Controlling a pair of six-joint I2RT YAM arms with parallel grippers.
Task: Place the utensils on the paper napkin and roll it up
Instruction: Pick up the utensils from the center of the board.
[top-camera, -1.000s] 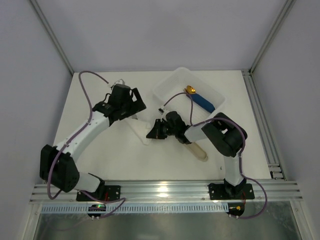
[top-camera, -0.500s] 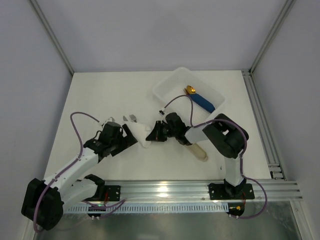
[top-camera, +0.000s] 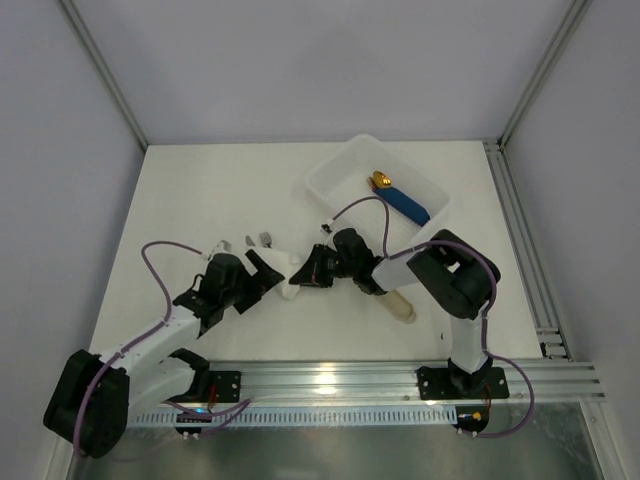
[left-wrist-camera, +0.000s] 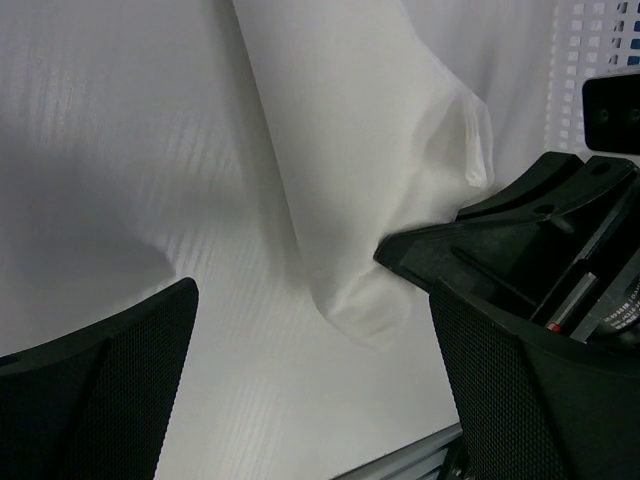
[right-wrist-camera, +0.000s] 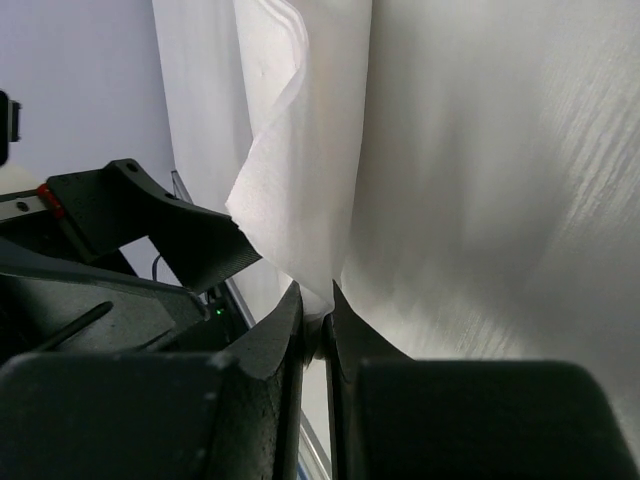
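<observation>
The paper napkin (left-wrist-camera: 330, 150) lies rolled into a loose white tube on the table, also showing in the top view (top-camera: 291, 286) and the right wrist view (right-wrist-camera: 300, 150). The utensils are mostly hidden inside it; only silver ends (top-camera: 264, 238) stick out at the far end. My right gripper (right-wrist-camera: 318, 312) is shut on the napkin's edge, and it shows in the top view (top-camera: 303, 274) and the left wrist view (left-wrist-camera: 520, 240). My left gripper (left-wrist-camera: 315, 400) is open and empty, its jaws straddling the roll's near end without touching; it also shows in the top view (top-camera: 270, 274).
A white plastic tray (top-camera: 330, 180) stands at the back right, holding a blue-handled gold-tipped piece (top-camera: 402, 202). A beige oblong sleeve (top-camera: 398, 303) lies under the right arm. The aluminium rail (top-camera: 330, 380) runs along the near edge.
My left arm has swung from the far left back toward the near side, and its open gripper now sits at the roll's near end. The right gripper has kept its hold on the napkin.
</observation>
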